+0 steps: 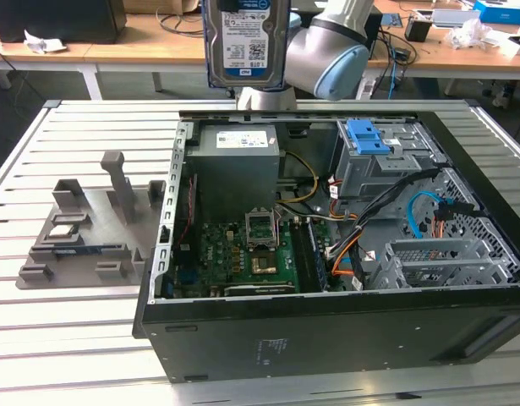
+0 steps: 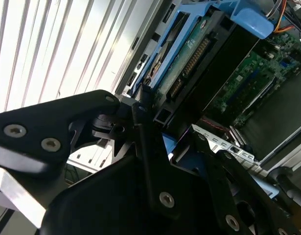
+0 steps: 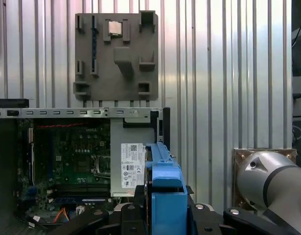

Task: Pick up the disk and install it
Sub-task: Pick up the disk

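Silver disk aloft, top edge cropped; hand clamps it.

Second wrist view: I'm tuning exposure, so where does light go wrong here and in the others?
Second wrist view: the table slats burn out to white glare, and the disk looks dim by contrast. First wrist view: bright streaks on the slats. Exterior view: even light, computer case interior shadowed.

The exterior view is overlooking the open computer case; both wrist views are peering past the hand into it.
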